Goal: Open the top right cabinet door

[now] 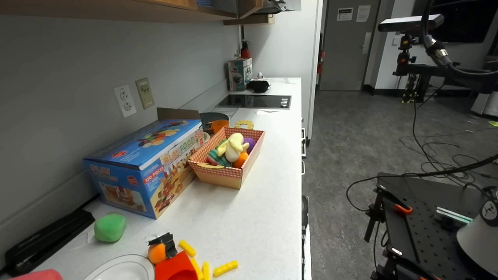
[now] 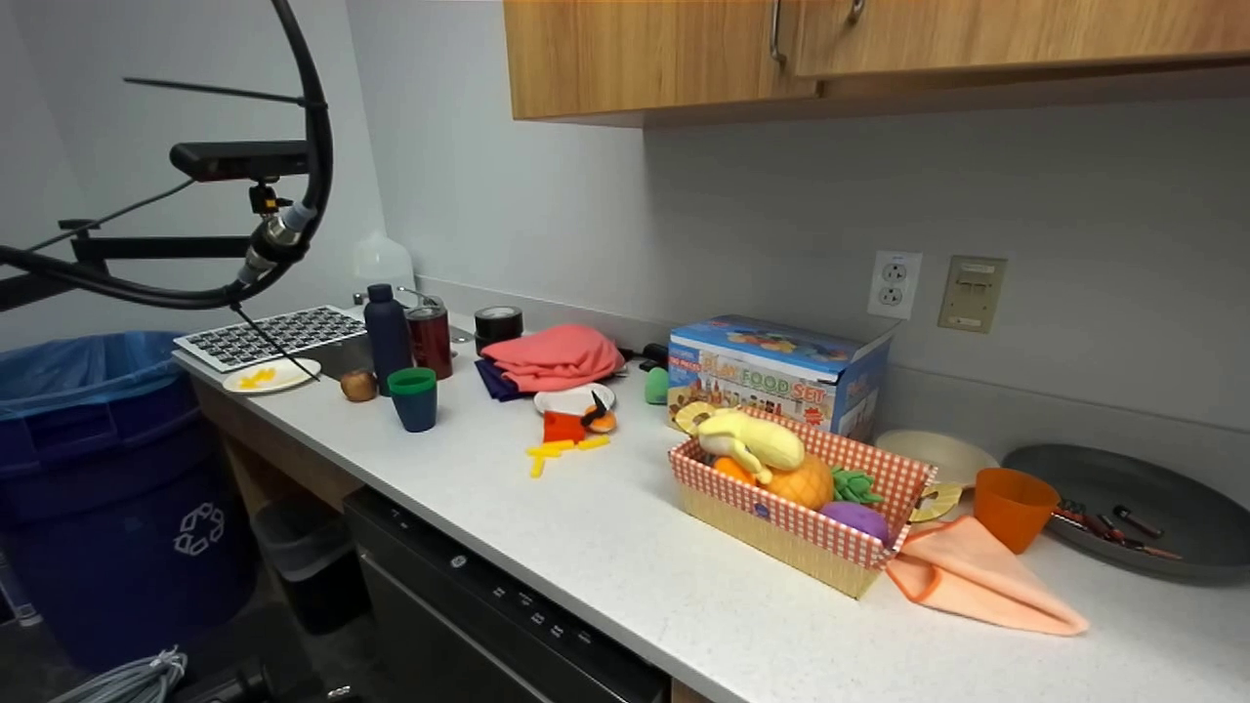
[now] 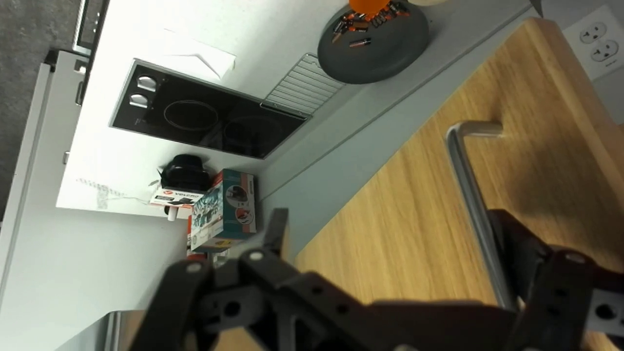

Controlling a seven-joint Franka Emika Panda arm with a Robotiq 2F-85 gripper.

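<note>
The top right cabinet door [image 2: 1025, 31] is a light-brown wooden panel with a metal bar handle near its free edge. It stands ajar. In an exterior view it juts out [image 1: 249, 7], with part of the cabinet's grey inside showing beside it. In the wrist view the door [image 3: 414, 195] fills the right, and its handle [image 3: 477, 219] slants down. My gripper [image 3: 392, 224] is open, its fingers wide apart. The handle lies between them, close along the right-hand finger; I cannot tell if they touch. Only a dark part of the gripper [image 1: 273, 6] shows at the top edge of an exterior view.
The neighbouring cabinet door [image 2: 645, 59] is shut. Below, the white counter [image 2: 547, 527] carries a play-food box [image 1: 128, 163], a checked basket [image 1: 223, 181] and a cooktop [image 3: 204, 112]. A white tall appliance panel [image 1: 280, 42] stands at the counter's far end.
</note>
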